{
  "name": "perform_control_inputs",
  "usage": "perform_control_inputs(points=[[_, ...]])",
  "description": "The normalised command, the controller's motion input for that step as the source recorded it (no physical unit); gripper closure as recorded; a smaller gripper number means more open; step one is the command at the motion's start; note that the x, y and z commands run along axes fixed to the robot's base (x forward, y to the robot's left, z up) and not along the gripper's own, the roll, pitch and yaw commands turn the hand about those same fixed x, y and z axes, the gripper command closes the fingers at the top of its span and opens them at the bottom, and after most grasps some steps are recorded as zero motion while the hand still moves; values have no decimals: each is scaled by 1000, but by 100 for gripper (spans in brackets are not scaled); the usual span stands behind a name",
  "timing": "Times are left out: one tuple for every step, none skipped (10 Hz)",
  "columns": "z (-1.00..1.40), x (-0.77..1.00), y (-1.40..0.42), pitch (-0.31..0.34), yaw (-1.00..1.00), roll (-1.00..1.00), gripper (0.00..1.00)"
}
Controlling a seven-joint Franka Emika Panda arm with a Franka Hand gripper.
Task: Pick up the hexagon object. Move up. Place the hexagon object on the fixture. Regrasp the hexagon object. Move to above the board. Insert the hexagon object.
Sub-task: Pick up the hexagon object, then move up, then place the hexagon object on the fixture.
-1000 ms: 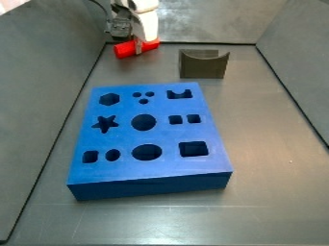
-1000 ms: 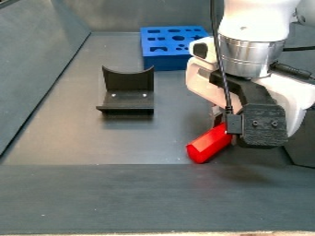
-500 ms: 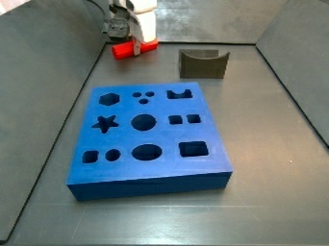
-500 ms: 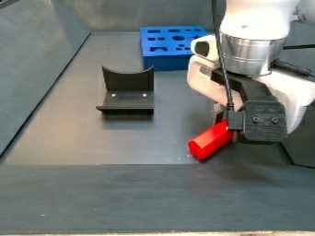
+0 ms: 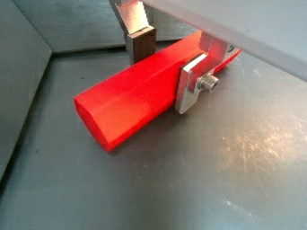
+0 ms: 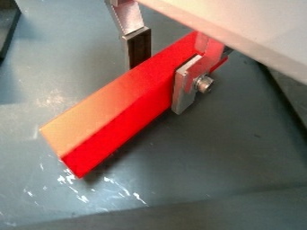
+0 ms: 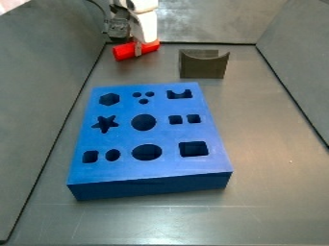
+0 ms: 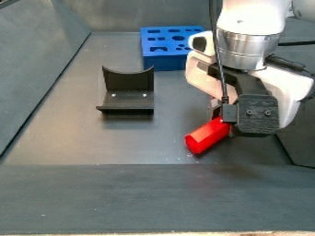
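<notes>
Wrist views both, end effector closed on the red hexagon object, silver fingers pressed to its long sides, bar low over the grey floor, well apart from fixture and blue board

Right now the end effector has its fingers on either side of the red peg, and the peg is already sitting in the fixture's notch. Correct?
Not quite. The end effector does straddle the peg, but the peg lies on the floor, well apart from the fixture, whose notch is empty in a side view.
</notes>
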Motion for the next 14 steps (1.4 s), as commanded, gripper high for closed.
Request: perform_control_inputs(points=[[0, 0, 0, 0, 0, 0, 100], [833, 0, 0, 0, 0, 0, 100], [825, 6, -34, 4, 25, -5, 100], [709, -26, -29, 45, 17, 3, 100], [557, -20, -10, 68, 1, 27, 100], [474, -21, -9, 77, -6, 38, 100], [307, -24, -5, 76, -13, 66, 100], [184, -27, -5, 76, -15, 84, 100], [1000, 0, 0, 0, 0, 0, 100], [1000, 1, 0, 0, 7, -1, 100], [1000, -10, -1, 22, 2, 3, 100], [1000, -18, 1, 44, -11, 19, 100], [1000, -24, 2, 54, -21, 36, 100], [1000, -29, 4, 58, -24, 59, 100]])
